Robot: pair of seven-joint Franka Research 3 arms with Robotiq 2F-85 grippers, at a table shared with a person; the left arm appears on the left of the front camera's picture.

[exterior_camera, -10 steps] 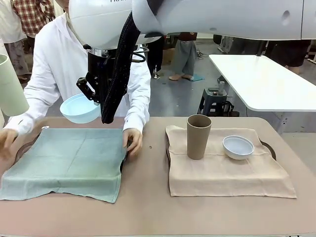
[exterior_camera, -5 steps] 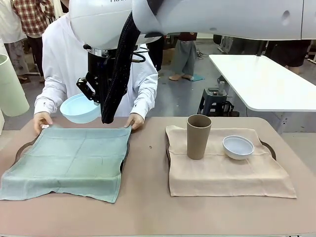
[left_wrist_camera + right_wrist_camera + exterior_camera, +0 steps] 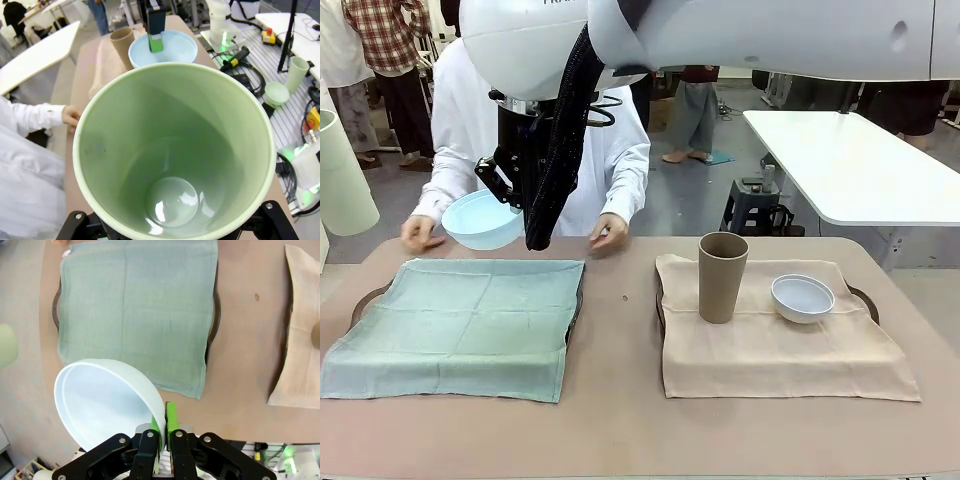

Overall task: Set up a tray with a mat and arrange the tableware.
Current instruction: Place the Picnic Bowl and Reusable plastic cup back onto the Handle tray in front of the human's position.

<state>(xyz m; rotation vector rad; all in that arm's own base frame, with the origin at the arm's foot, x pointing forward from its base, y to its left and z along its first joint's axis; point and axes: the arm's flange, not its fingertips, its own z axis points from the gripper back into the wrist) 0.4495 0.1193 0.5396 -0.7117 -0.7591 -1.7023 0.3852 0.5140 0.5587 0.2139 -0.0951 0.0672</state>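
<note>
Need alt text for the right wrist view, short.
Seen from above, the right gripper pinches the rim of a light blue bowl, held over a brown table. Below lies a green mat draped over a dark tray; a beige mat shows at the right edge.

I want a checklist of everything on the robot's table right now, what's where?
Surface: tan table, two trays, each under a mat.
Job's things: green mat bare; beige mat carries brown tumbler and whitish bowl; pale green tumbler and light blue bowl held in the air.
Clutter: nothing seen.
Grippers: left gripper holds the green tumbler; right gripper pinches the blue bowl's rim.
Cables: black bundle along the right arm.
Surroundings: person's hands at the far edge; white table behind.
</note>
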